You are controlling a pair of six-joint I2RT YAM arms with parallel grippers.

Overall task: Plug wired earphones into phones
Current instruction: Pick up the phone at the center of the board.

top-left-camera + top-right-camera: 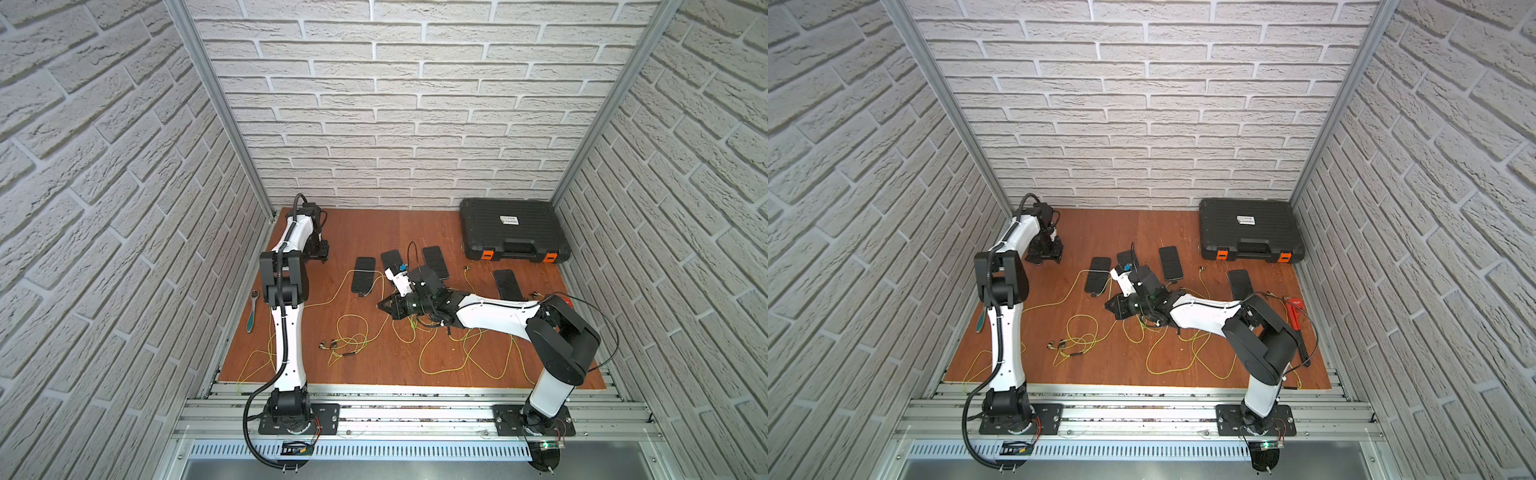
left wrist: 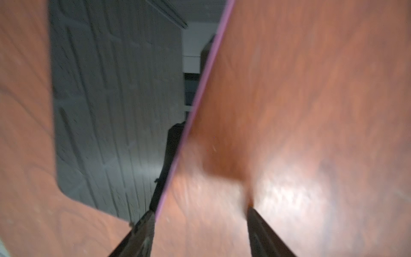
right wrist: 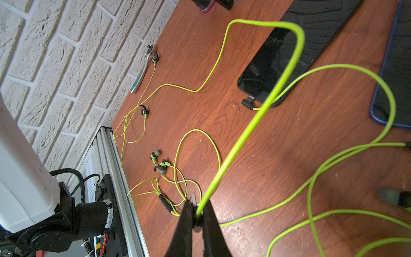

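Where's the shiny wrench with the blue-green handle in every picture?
Top view: wrench lies beside the left arm.
Top view: mostly hidden behind that arm; only its handle peeks out.
Left wrist: not in it.
Right wrist: wrench lies near the brick wall, an earbud at its head.
Shared landmark: the white left arm, in all but the left wrist view.
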